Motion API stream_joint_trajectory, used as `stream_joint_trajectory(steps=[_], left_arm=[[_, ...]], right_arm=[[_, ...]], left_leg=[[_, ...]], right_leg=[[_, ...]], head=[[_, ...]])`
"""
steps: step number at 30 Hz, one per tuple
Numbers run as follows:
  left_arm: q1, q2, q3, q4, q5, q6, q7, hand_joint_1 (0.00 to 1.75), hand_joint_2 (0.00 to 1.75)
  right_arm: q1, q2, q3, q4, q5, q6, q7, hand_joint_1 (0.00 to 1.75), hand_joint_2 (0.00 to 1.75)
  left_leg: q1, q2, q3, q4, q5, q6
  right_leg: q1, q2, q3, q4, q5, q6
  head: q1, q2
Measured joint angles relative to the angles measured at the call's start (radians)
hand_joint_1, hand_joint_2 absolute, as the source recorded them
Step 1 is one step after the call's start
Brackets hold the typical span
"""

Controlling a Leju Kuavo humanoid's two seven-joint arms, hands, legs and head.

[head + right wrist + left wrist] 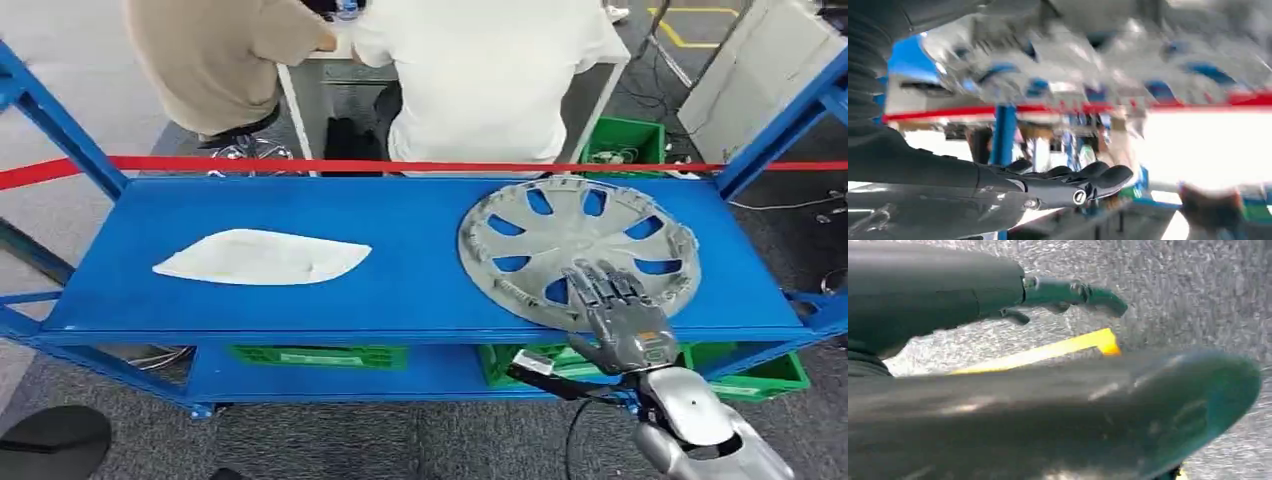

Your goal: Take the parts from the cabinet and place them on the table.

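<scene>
Resting on the near edge of the hubcap (578,250), the right hand (620,318) lies palm down with its fingers (600,285) stretched flat and slightly apart over the rim; whether the thumb hooks under the edge cannot be told. The grey hubcap lies flat on the right part of the blue shelf (300,300), and a white, leaf-shaped part (262,258) lies flat on the left part, well apart from it. Green crates (318,356) sit on the lower shelf. A red tape (300,164) runs across the far edge of the shelf, with two seated people (480,70) beyond it. The left hand (1048,297) hangs over speckled grey floor, fingers loosely extended, holding nothing. No writing can be read.
</scene>
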Motion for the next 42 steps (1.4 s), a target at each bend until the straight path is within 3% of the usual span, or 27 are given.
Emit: stream_joint_trajectory(steps=[1, 2, 3, 4, 6, 7, 8, 9, 12, 14, 16, 18, 19, 20, 21, 23, 25, 27, 29, 30, 33, 34, 35, 36, 38, 39, 42], left_arm=[[0.000, -0.001, 0.001, 0.000, -0.001, 0.000, 0.000, 0.00, 0.00], [0.001, -0.001, 0.002, 0.000, -0.003, 0.000, 0.000, 0.00, 0.00], [0.002, -0.001, 0.004, 0.000, -0.006, 0.000, 0.000, 0.00, 0.00], [0.002, 0.000, 0.005, 0.000, -0.007, 0.000, 0.000, 0.00, 0.00], [0.002, -0.002, 0.005, 0.000, -0.008, 0.000, -0.001, 0.00, 0.00], [0.002, -0.002, 0.005, 0.000, -0.008, 0.000, -0.001, 0.00, 0.00], [0.002, -0.002, 0.005, 0.000, -0.008, 0.000, -0.001, 0.00, 0.00], [0.001, -0.001, 0.005, 0.000, -0.008, 0.000, -0.001, 0.00, 0.00], [0.002, -0.001, 0.006, 0.000, -0.008, 0.000, -0.001, 0.00, 0.00], [0.000, -0.001, 0.006, 0.000, -0.010, 0.000, -0.002, 0.00, 0.00], [-0.001, 0.000, 0.006, 0.000, -0.018, -0.002, -0.003, 0.00, 0.00], [0.000, 0.000, 0.006, 0.000, -0.021, -0.007, -0.003, 0.00, 0.00], [0.000, 0.000, 0.006, 0.000, -0.024, -0.008, -0.003, 0.00, 0.00], [0.000, 0.001, 0.006, 0.000, -0.027, -0.009, -0.003, 0.00, 0.00], [-0.001, 0.002, 0.006, 0.000, -0.029, -0.010, -0.002, 0.00, 0.00], [-0.004, 0.005, 0.006, 0.000, -0.029, -0.011, -0.003, 0.00, 0.00], [-0.006, 0.005, 0.006, 0.000, -0.029, -0.011, -0.002, 0.00, 0.00], [-0.004, 0.006, 0.006, 0.000, -0.029, -0.011, -0.002, 0.00, 0.00], [-0.004, 0.006, 0.006, 0.000, -0.029, -0.011, -0.002, 0.00, 0.00], [-0.005, 0.008, 0.006, 0.000, -0.029, -0.011, -0.002, 0.00, 0.00], [-0.005, 0.008, 0.006, 0.000, -0.029, -0.011, -0.002, 0.00, 0.00], [-0.004, 0.008, 0.006, 0.000, -0.029, -0.011, -0.002, 0.00, 0.00], [-0.004, 0.008, 0.006, 0.000, -0.029, -0.011, -0.002, 0.00, 0.00], [-0.004, 0.008, 0.006, 0.000, -0.029, -0.011, -0.002, 0.00, 0.00], [-0.004, 0.008, 0.006, 0.000, -0.029, -0.011, -0.002, 0.00, 0.00], [-0.004, 0.008, 0.006, 0.000, -0.029, -0.011, -0.002, 0.00, 0.00], [-0.004, 0.008, 0.006, 0.000, -0.029, -0.011, -0.002, 0.00, 0.00]], right_arm=[[0.004, 0.003, 0.002, -0.009, 0.018, -0.033, -0.003, 0.00, 1.75], [0.010, 0.006, 0.003, -0.017, 0.027, -0.055, -0.005, 0.00, 1.75], [0.016, 0.009, 0.006, -0.026, 0.037, -0.073, -0.009, 0.00, 1.75], [0.020, 0.012, 0.008, -0.032, 0.043, -0.082, -0.010, 0.00, 1.75], [0.022, 0.014, 0.009, -0.044, 0.045, -0.088, -0.010, 0.00, 1.75], [0.022, 0.015, 0.010, -0.050, 0.046, -0.089, -0.010, 0.00, 1.75], [0.021, 0.016, 0.010, -0.053, 0.047, -0.090, -0.010, 0.00, 1.75], [0.021, 0.019, 0.010, -0.054, 0.049, -0.091, -0.010, 0.00, 1.75], [0.028, 0.023, 0.011, -0.058, 0.048, -0.091, -0.012, 0.00, 1.75], [0.024, 0.023, 0.011, -0.059, 0.017, -0.044, -0.023, 0.00, 1.75], [0.011, 0.023, 0.012, -0.053, -0.029, 0.063, -0.031, 0.00, 1.75], [-0.011, 0.023, 0.021, -0.020, -0.050, 0.147, -0.036, 0.00, 1.75], [-0.023, 0.023, 0.027, 0.001, -0.051, 0.167, -0.039, 0.00, 1.75], [-0.034, 0.023, 0.036, 0.020, -0.051, 0.181, -0.042, 0.00, 1.75], [-0.046, 0.023, 0.045, 0.041, -0.051, 0.191, -0.044, 0.00, 1.75], [-0.062, 0.023, 0.055, 0.064, -0.051, 0.196, -0.044, 0.00, 1.75], [-0.074, 0.022, 0.060, 0.082, -0.051, 0.198, -0.045, 0.00, 1.75], [-0.082, 0.022, 0.064, 0.095, -0.051, 0.199, -0.045, 0.00, 1.75], [-0.087, 0.021, 0.072, 0.102, -0.051, 0.199, -0.046, 0.00, 1.75], [-0.090, 0.019, 0.076, 0.106, -0.051, 0.199, -0.046, 0.00, 1.75], [-0.097, 0.019, 0.083, 0.122, -0.051, 0.200, -0.045, 0.00, 1.75], [-0.095, 0.019, 0.085, 0.127, -0.051, 0.200, -0.046, 0.00, 1.75], [-0.096, 0.019, 0.088, 0.131, -0.051, 0.201, -0.045, 0.00, 1.75], [-0.097, 0.019, 0.090, 0.134, -0.051, 0.201, -0.045, 0.00, 1.75], [-0.101, 0.019, 0.093, 0.138, -0.051, 0.201, -0.045, 0.00, 1.75], [-0.103, 0.019, 0.093, 0.139, -0.051, 0.201, -0.045, 0.00, 1.75], [-0.102, 0.019, 0.096, 0.145, -0.051, 0.201, -0.045, 0.00, 1.75]], left_leg=[[-0.001, 0.000, 0.000, 0.000, -0.001, 0.001], [-0.001, 0.000, 0.000, 0.000, -0.001, 0.002], [-0.001, 0.001, 0.001, 0.000, -0.002, 0.002], [0.000, 0.000, 0.002, 0.001, -0.002, 0.002], [0.000, 0.000, 0.008, 0.001, -0.005, -0.002], [0.001, -0.001, 0.013, 0.001, -0.008, -0.006], [0.000, -0.001, 0.014, 0.001, -0.010, -0.010], [-0.006, -0.002, 0.009, 0.004, -0.010, -0.018], [-0.003, -0.002, 0.010, -0.008, -0.002, -0.033], [-0.001, 0.000, 0.009, -0.002, -0.011, -0.045], [-0.003, 0.000, -0.037, 0.095, -0.075, -0.048], [-0.004, 0.000, -0.119, 0.262, -0.142, -0.048], [-0.004, 0.000, -0.138, 0.296, -0.143, -0.048], [-0.004, 0.000, -0.134, 0.284, -0.123, -0.046], [-0.003, 0.000, -0.113, 0.237, -0.084, -0.043], [-0.003, 0.001, -0.029, 0.068, 0.003, -0.036], [-0.003, 0.000, 0.001, -0.001, -0.002, -0.033], [-0.008, 0.000, -0.005, 0.002, 0.000, -0.023], [0.001, 0.000, -0.002, -0.005, 0.006, -0.011], [0.000, 0.000, -0.001, -0.005, 0.006, -0.005], [-0.001, 0.001, -0.001, -0.004, 0.004, 0.000], [-0.001, 0.001, -0.001, -0.004, 0.003, 0.001], [-0.001, 0.000, 0.000, -0.004, 0.003, 0.001], [-0.001, 0.000, 0.002, -0.004, 0.002, 0.001], [0.001, 0.000, 0.011, -0.004, -0.002, -0.005], [-0.001, -0.001, 0.013, -0.004, -0.005, -0.010], [-0.005, -0.002, 0.010, -0.007, -0.001, -0.025]], right_leg=[[-0.001, 0.000, -0.045, 0.096, -0.044, 0.004], [-0.001, 0.000, -0.080, 0.171, -0.071, 0.006], [-0.001, 0.000, -0.102, 0.211, -0.076, 0.007], [-0.002, 0.000, -0.098, 0.200, -0.057, 0.007], [-0.006, -0.001, -0.029, 0.059, 0.027, 0.005], [-0.008, -0.003, 0.024, -0.046, 0.072, 0.006], [-0.009, -0.004, 0.045, -0.091, 0.069, 0.006], [-0.004, 0.000, 0.052, -0.100, 0.063, -0.003], [0.001, 0.004, 0.043, -0.098, 0.067, -0.022], [-0.005, 0.003, 0.046, -0.106, 0.073, -0.037], [-0.005, 0.001, 0.045, -0.106, 0.073, -0.047], [-0.003, 0.001, 0.042, -0.106, 0.073, -0.050], [-0.003, 0.001, 0.042, -0.106, 0.074, -0.050], [-0.002, 0.001, 0.043, -0.106, 0.074, -0.050], [-0.002, 0.002, 0.044, -0.106, 0.074, -0.050], [-0.003, 0.002, 0.048, -0.105, 0.073, -0.045], [0.005, 0.004, 0.041, -0.098, 0.070, -0.034], [0.002, 0.004, 0.043, -0.109, 0.078, -0.021], [0.001, 0.003, 0.038, -0.109, 0.073, -0.011], [0.001, 0.001, 0.029, -0.078, 0.050, -0.005], [-0.001, 0.000, -0.077, 0.149, -0.057, 0.007], [-0.001, 0.000, -0.104, 0.201, -0.068, 0.008], [-0.002, 0.000, -0.102, 0.195, -0.052, 0.008], [-0.002, 0.000, -0.079, 0.146, -0.017, 0.007], [-0.005, -0.002, 0.013, -0.035, 0.072, 0.005], [-0.006, -0.003, 0.044, -0.098, 0.074, 0.006], [0.002, 0.004, 0.047, -0.105, 0.071, -0.016]], head=[[-0.001, 0.000], [0.000, 0.000], [-0.001, 0.000], [0.000, 0.000], [0.000, 0.000], [0.000, 0.000], [0.000, 0.000], [0.000, 0.000], [-0.005, 0.000], [-0.005, 0.000], [-0.013, 0.000], [-0.014, 0.000], [-0.014, 0.000], [-0.015, 0.000], [-0.017, 0.000], [-0.017, 0.000], [-0.019, 0.000], [-0.017, 0.000], [-0.018, 0.000], [-0.009, 0.000], [-0.002, 0.000], [-0.003, 0.000], [-0.002, 0.000], [-0.002, 0.000], [-0.002, 0.000], [-0.002, 0.000], [-0.008, 0.000]])
